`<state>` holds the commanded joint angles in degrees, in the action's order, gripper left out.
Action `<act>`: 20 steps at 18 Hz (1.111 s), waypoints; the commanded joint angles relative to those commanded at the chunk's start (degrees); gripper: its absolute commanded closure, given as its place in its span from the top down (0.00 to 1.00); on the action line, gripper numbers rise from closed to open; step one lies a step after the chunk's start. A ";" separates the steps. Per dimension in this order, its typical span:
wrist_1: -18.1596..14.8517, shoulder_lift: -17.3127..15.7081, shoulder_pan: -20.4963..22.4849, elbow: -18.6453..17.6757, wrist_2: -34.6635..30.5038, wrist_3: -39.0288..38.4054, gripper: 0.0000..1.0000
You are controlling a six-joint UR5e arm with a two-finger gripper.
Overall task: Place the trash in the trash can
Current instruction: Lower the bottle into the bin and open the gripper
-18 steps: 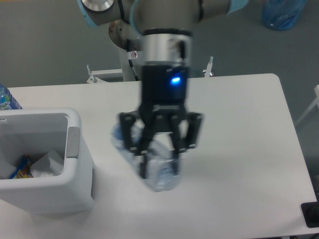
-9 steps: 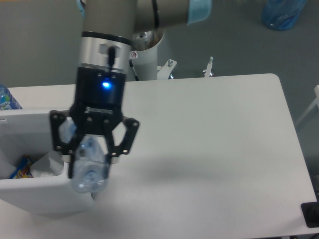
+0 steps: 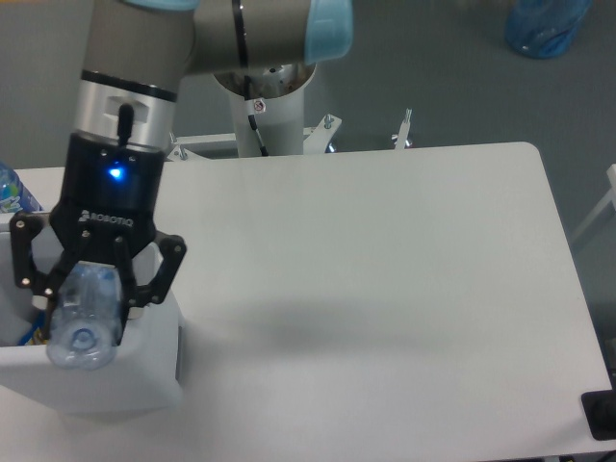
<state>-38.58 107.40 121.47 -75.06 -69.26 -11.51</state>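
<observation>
My gripper (image 3: 89,310) hangs over the white trash can (image 3: 144,371) at the left edge of the table, shut on the clear crinkled plastic bottle (image 3: 85,322). The bottle points its base toward the camera and sits above the can's opening. The arm and gripper cover most of the can, so its contents are hidden apart from a sliver of blue and yellow at the far left. The crumpled paper wad is hidden from view.
A white table (image 3: 385,260) fills the scene. A blue bottle top (image 3: 12,191) shows at the left edge behind the can. A blue plastic bag (image 3: 544,27) lies on the floor at the top right. A dark object (image 3: 602,414) sits at the lower right corner.
The gripper carried the bottle leftward from the table's middle to over the trash can. It now covers the can's opening, hiding the paper seen inside earlier.
</observation>
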 joint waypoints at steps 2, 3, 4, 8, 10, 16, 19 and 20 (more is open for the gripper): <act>0.00 0.44 -0.09 -0.09 0.00 0.00 0.60; 0.00 0.44 -0.09 -0.09 0.00 0.09 0.60; 0.00 0.53 -0.09 -0.09 0.00 0.09 0.60; 0.09 1.23 -0.18 0.00 0.00 0.70 0.72; 0.09 1.32 -0.18 0.00 0.09 0.70 0.73; 0.09 1.41 -0.09 0.44 0.09 0.79 1.00; 0.09 1.23 0.78 1.14 -0.09 0.88 1.00; 0.09 1.23 1.57 1.75 -0.09 1.31 1.00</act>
<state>-38.50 108.63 123.04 -73.31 -69.35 -10.20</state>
